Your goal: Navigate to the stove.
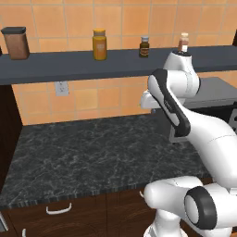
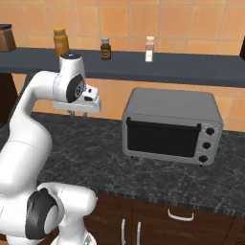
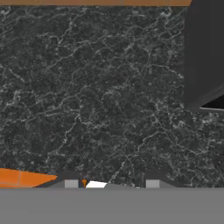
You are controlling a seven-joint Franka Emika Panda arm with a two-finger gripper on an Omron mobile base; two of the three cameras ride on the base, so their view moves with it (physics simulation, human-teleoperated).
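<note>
**Arm folded over the marbled bench beside the countertop oven**

The white arm is bent above a black marbled bench (image 1: 92, 148), and its hand points down. The claw (image 2: 79, 113) hangs under the wrist, above the bench and to the left of a grey countertop oven (image 2: 171, 125) with a black door and three knobs on its right side. In the hand view two small finger tips (image 3: 71, 183) rise at the bottom with a wide gap between them, so the claw is released and grasps nothing. Below it is bare marbled surface, and the grey side of the oven comes in at the right edge.

Above the bench a dark shelf (image 1: 69, 65) runs along the orange tiled wall. On it stand a brown canister (image 1: 15, 42), a yellow jar (image 1: 99, 44), a small dark bottle (image 1: 144, 46) and a pale bottle (image 2: 150, 49). A white socket (image 1: 61, 88) sits on the wall under the shelf. Brown cabinet doors with pale handles (image 1: 59, 209) are below the bench.

I cannot tell where the stove is from these views
</note>
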